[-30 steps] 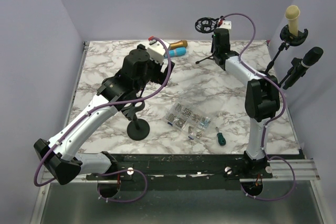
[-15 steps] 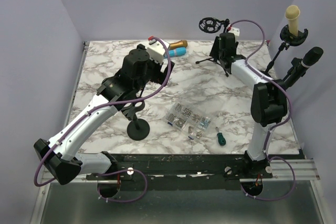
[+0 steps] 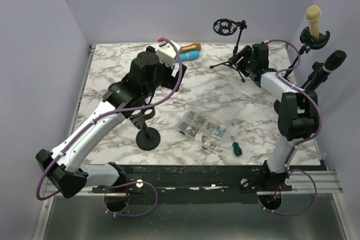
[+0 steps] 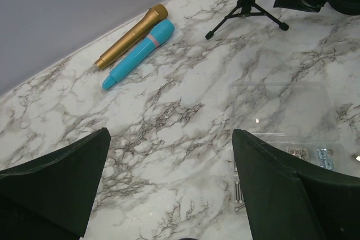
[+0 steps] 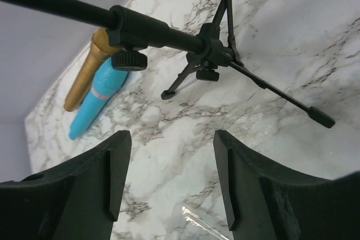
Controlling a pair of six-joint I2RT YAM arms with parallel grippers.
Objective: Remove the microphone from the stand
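Note:
A cream microphone [image 3: 313,18] stands upright in a stand clip at the far right. A black microphone [image 3: 330,64] sits tilted in another stand just below it. A black tripod stand [image 3: 236,60] with an empty ring mount [image 3: 224,26] stands at the back. My right gripper [image 3: 243,60] is open and empty, low beside the tripod's right side; the tripod [image 5: 211,60] fills the top of the right wrist view beyond the open gripper [image 5: 171,136]. My left gripper [image 3: 179,71] is open and empty above the table's middle, also seen in the left wrist view [image 4: 170,133].
A gold microphone [image 3: 190,46] and a teal microphone [image 3: 189,55] lie at the back edge. A clear box of screws [image 3: 199,126], a green-handled screwdriver [image 3: 236,148] and a round-base black stand [image 3: 148,137] sit in front. Purple walls close three sides.
My right arm has swung right and down, from the ring mount at the tripod's top to the tripod's right side. The left arm has not moved.

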